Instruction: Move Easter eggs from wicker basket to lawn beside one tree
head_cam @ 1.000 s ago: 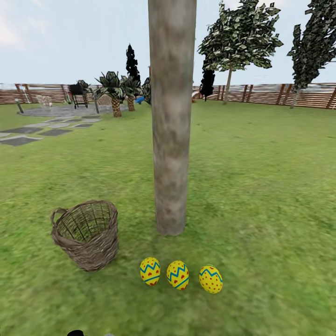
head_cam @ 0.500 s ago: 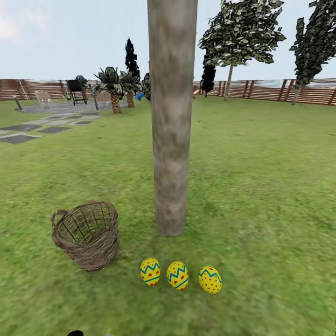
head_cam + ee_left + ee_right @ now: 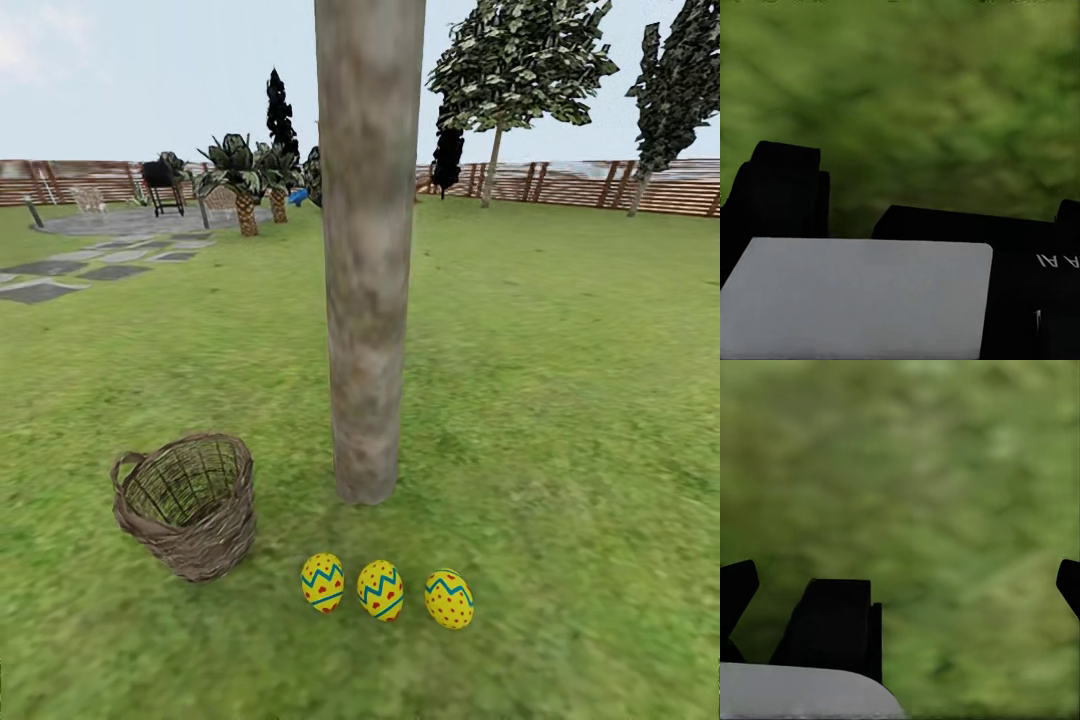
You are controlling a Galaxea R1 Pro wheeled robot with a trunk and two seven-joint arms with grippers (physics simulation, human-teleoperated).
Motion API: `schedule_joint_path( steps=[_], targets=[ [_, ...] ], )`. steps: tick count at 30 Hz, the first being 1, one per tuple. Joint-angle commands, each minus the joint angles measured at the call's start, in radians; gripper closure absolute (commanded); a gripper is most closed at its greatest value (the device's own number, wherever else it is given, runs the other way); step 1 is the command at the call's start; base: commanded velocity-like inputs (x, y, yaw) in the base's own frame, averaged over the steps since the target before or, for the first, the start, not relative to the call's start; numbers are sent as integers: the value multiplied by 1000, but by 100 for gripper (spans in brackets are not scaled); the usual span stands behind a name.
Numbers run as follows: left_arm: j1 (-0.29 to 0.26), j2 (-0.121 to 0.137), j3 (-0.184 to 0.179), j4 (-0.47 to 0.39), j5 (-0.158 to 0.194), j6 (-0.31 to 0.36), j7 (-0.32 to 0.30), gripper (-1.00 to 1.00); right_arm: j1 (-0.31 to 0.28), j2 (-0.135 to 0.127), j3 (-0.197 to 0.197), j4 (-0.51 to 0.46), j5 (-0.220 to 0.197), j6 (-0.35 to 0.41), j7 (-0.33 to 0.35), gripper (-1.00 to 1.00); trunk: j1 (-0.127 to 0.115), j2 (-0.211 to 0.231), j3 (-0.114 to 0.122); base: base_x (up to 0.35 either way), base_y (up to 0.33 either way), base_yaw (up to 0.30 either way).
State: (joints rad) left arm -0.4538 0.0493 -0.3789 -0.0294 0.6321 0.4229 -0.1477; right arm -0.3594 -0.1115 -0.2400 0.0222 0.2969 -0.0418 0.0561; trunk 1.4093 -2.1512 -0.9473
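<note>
Right wrist view: the right gripper is being held above blurred lawn, its dark fingertips standing far apart at either edge with nothing between them, so it is being read as spread wide and empty. In the left wrist view, the left gripper is being shown as dark blocks over grass, with nothing held; whether its jaws are wide or narrow cannot be told.

Further out, in the head view, the three Easter eggs are being seen lying in a row on the grass, just in front of the tree and close to its foot. The wicker basket is standing upright beside them, to the trunk's left, and no egg is being seen inside it.

The task is being judged as not yet done. The eggs are being judged light, hard, smooth and prone to rolling or slipping; should one need moving, it is best taken across its widest middle. The basket is being judged light and fairly stiff, best taken by its rim.
</note>
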Motion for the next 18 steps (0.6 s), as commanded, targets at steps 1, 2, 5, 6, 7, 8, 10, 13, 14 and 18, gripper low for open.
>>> schedule_joint_path(
  steps=[1, 2, 5, 6, 7, 8, 10, 13, 14, 18],
  targets=[
    [6, 0, -8, -1, 7, -16, -2, -100, 2, 0, -9, 2, 9, -5, 2, -100, -4, 7, 1, 0, 0, 0],
    [13, 0, -9, -1, 7, -50, -3, -100, 7, 0, -9, 1, 11, -5, 2, -100, -8, 14, 2, 0, 0, 0],
    [26, -8, -8, -1, 8, -98, -1, -100, 12, 2, -9, 1, 14, -6, 2, -100, -19, 35, 7, 0, 0, 0],
    [31, -12, -8, -1, 8, -104, -1, -100, 13, 2, -9, 1, 14, -6, 2, -100, -23, 42, 8, 0, 0, 0],
    [37, -15, -8, -1, 8, -111, -1, -100, 13, 3, -9, 1, 14, -6, 2, -100, -27, 49, 10, 0, 0, 0],
    [44, -18, -8, -1, 8, -131, 0, -100, 14, 4, -9, 1, 14, -6, 2, -100, -31, 56, 11, 0, 0, 0],
    [53, -21, -8, 0, 8, -166, 0, -100, 16, 4, -9, 1, 14, -6, 2, -100, -39, 70, 14, 0, 0, 0],
    [71, -22, -8, 0, 8, -199, 0, -100, 19, 4, -9, 1, 13, -6, 2, -100, -50, 91, 19, 0, 0, 0],
    [76, -23, -8, 0, 8, -207, 0, -100, 20, 4, -9, 2, 12, -6, 2, -100, -54, 98, 20, 0, 0, 0],
    [103, -42, -8, 1, 8, -273, 1, -100, 25, 4, -9, 1, 13, -6, 2, -100, -69, 126, 26, 0, 0, 0]
  ],
)
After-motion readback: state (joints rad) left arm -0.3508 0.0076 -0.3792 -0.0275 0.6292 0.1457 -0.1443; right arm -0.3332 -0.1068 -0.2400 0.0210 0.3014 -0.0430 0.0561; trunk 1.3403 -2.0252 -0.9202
